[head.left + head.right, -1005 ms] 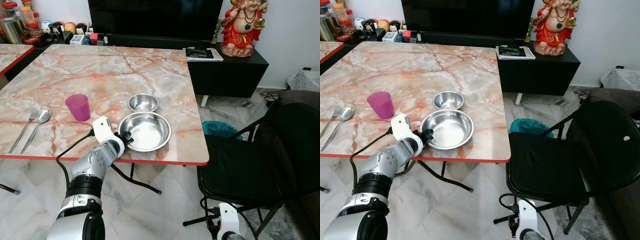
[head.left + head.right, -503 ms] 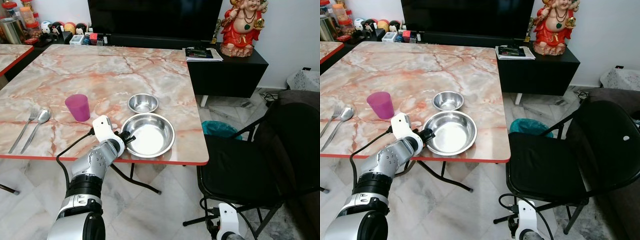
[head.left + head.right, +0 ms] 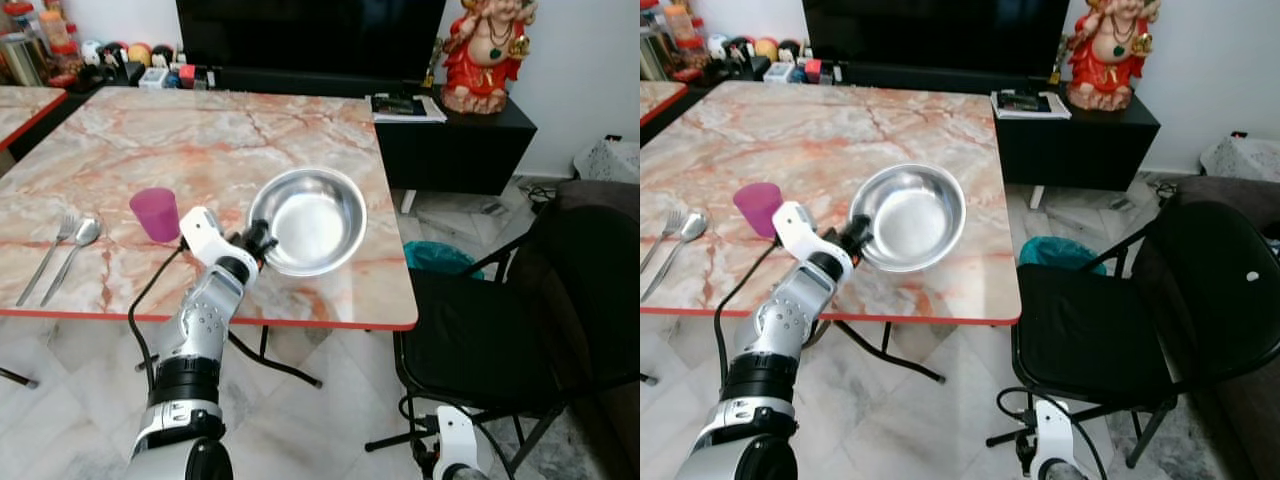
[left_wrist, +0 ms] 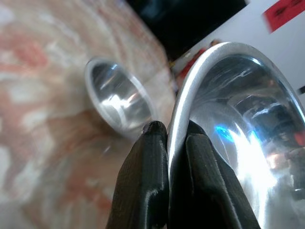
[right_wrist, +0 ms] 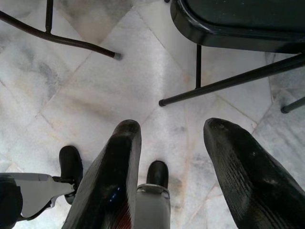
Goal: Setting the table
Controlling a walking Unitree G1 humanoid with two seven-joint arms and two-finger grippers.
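A large steel bowl (image 3: 310, 218) hangs tilted above the marble table (image 3: 150, 150), its inside facing me. My left gripper (image 3: 255, 243) is shut on its near-left rim, and in the left wrist view both fingers (image 4: 147, 157) pinch that rim (image 4: 190, 95). Just past them a small steel bowl (image 4: 116, 95) stands on the table; in the eye views the large bowl covers it. A pink cup (image 3: 155, 213) stands left of the gripper. A fork (image 3: 45, 258) and a spoon (image 3: 78, 243) lie near the left edge. My right gripper (image 5: 171, 125) hangs open over the floor.
A black folding chair (image 3: 500, 330) stands right of the table, with a teal bin (image 3: 432, 258) behind it. A black cabinet (image 3: 455, 150) with a red statue (image 3: 487, 50) and a dark TV (image 3: 310, 35) line the back wall. A second table (image 3: 22, 105) sits far left.
My left gripper has lifted the large bowl off the table and tipped it upright, up and toward the far side. It now hides the small bowl.
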